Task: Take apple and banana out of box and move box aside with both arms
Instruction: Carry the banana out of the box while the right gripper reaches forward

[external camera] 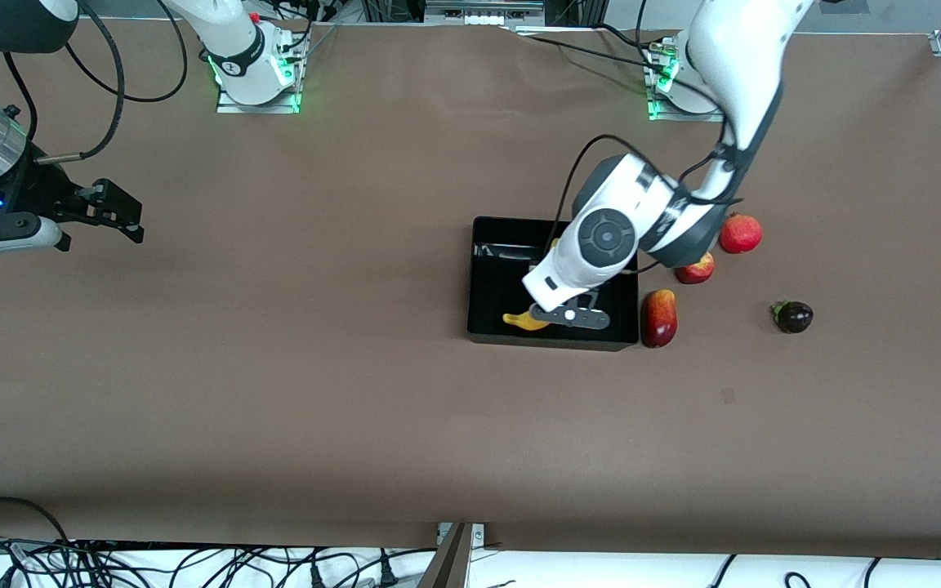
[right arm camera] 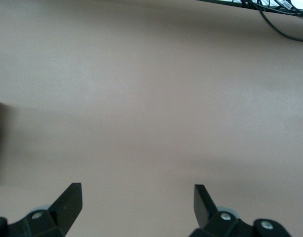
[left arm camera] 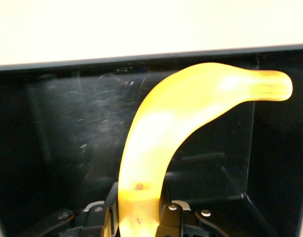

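Surface [external camera: 356,392]: brown, wide, mostly bare under the waiting arm.

Box [external camera: 483,278]: black, open-topped. The left arm reaches over it, so its wrist covers much of the floor in the front view.

Left gripper [external camera: 548,317]: raised, clenched on the banana [left arm camera: 156,148] around its middle, presumably for lifting it out. In the front view a yellow tip shows past the gripper, and a bit of the other end behind the wrist.

Right gripper [right arm camera: 136,197]: released, jaws wide, over bare surface well apart from the box (waiting).

Apple [external camera: 696,269]: already outside, on the surface beside the box, half hidden by the left arm's elbow.
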You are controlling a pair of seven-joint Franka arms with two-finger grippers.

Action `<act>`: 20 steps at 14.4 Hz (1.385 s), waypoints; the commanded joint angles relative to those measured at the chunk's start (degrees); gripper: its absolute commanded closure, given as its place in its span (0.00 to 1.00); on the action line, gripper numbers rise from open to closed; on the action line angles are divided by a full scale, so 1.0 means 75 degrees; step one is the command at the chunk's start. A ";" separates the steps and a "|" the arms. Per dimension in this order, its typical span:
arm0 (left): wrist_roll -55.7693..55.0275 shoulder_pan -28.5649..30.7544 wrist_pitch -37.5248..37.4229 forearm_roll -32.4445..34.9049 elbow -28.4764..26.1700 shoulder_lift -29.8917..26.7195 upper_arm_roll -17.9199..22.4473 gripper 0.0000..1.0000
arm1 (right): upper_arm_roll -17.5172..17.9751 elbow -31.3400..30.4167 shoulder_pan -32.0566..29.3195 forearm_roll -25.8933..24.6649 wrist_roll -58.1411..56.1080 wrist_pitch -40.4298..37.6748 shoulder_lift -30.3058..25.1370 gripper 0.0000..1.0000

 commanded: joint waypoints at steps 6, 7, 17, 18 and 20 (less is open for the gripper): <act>0.1221 0.2215 -0.1471 0.1400 0.0896 0.0102 0.0057 1.00 | 0.0009 0.0101 0.0003 0.0057 -0.0079 -0.0038 0.0017 0.00; 0.1584 0.2578 -0.1436 0.1566 0.0885 0.0207 0.0057 1.00 | 0.0009 0.0101 0.0003 0.0057 -0.0090 -0.0050 0.0017 0.00; 0.3170 0.4152 0.1951 0.2447 -0.1224 0.0747 0.0068 0.87 | 0.0091 0.0089 0.1384 0.0069 0.0027 -0.0519 0.0836 0.00; 0.3100 0.4140 0.1951 0.2447 -0.1225 0.0759 0.0068 0.47 | 0.0114 0.0089 0.1757 0.0081 0.0050 -0.0484 0.0895 0.00; 0.3123 0.4129 0.1904 0.2447 -0.1213 0.0759 0.0068 0.00 | 0.0126 0.0089 0.2367 0.0162 0.0654 -0.0390 0.1269 0.00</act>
